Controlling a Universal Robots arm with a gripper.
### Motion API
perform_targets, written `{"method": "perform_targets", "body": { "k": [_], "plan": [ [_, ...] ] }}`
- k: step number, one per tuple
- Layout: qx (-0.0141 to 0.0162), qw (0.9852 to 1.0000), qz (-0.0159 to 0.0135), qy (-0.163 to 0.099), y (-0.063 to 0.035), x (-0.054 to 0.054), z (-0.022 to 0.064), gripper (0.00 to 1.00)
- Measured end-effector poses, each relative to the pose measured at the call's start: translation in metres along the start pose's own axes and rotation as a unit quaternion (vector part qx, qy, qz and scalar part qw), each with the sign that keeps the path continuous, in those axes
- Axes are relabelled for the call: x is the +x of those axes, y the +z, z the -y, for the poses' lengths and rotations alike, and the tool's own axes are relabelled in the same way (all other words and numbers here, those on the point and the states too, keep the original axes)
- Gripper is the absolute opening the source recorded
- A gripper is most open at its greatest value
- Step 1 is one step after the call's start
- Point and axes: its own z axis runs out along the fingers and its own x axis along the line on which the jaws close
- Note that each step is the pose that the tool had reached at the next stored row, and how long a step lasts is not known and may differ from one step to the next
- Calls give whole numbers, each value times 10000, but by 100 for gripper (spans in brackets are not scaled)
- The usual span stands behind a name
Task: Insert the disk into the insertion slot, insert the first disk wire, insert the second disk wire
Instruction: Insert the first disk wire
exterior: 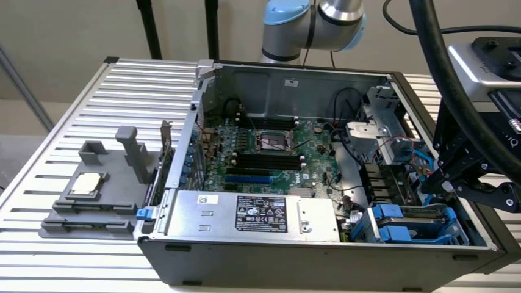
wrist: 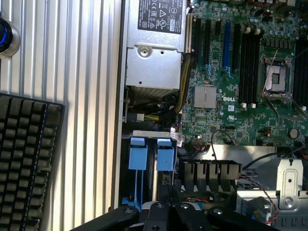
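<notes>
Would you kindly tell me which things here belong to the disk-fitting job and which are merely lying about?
Job: drive bay with blue rails; the shut hand close by it.
Lying about: silver power box, circuit board, black keyboard, small square chip on its grey stand.

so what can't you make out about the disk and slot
Exterior view: whether the disk sits in the insertion slot; blue rails and the gripper overlap it.
Wrist view: the slot's inside, partly behind the gripper and cut off by the picture's edge.
Both views: which cables by the slot are disk wires; too small.
Either view: whether the shut gripper holds anything; its own body blocks it.
</notes>
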Motion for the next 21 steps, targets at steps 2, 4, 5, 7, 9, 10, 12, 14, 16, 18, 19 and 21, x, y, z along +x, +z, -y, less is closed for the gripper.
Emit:
{"method": "perform_targets", "body": {
  "k": [2,4,5,7,9,10,12,14,16,18,19,21],
  "plan": [
    [0,10000,0,0,0,0,0,13],
    [0,10000,0,0,0,0,0,13],
    [0,10000,0,0,0,0,0,13],
    [0,10000,0,0,0,0,0,13],
    [0,10000,0,0,0,0,0,13],
    [0,10000,0,0,0,0,0,13],
    [0,10000,0,0,0,0,0,13],
    [0,10000,0,0,0,0,0,13],
    [0,10000,0,0,0,0,0,13],
    [0,10000,0,0,0,0,0,13],
    [0,10000,0,0,0,0,0,13],
    [0,10000,0,0,0,0,0,13]
  ]
}}
